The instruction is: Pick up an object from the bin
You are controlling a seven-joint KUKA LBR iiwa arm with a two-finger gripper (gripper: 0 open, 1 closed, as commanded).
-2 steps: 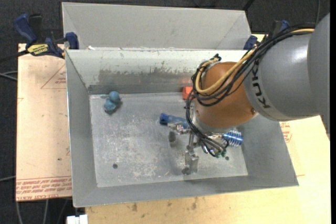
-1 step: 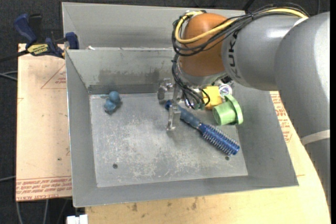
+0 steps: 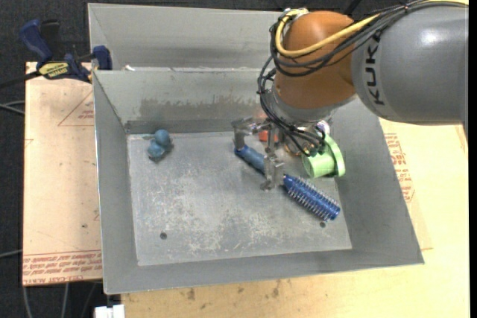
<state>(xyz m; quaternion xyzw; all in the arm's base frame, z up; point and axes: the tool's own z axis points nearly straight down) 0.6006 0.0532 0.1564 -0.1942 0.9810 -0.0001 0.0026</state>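
My gripper [image 3: 256, 156] hangs low in the bin's middle right, open. One metal finger [image 3: 241, 136] stands on the far side of a blue hairbrush's handle and the other finger [image 3: 270, 175] on the near side. The blue hairbrush [image 3: 309, 197] lies slanted on the floor, its bristled head pointing toward the front right. A green and white roll-shaped thing [image 3: 326, 161] rests just right of the gripper, partly hidden under the wrist.
A small blue lump [image 3: 159, 144] sits alone near the back left corner. The arm's orange cover and cables hide the bin's back right part. The left and front of the floor are bare metal.
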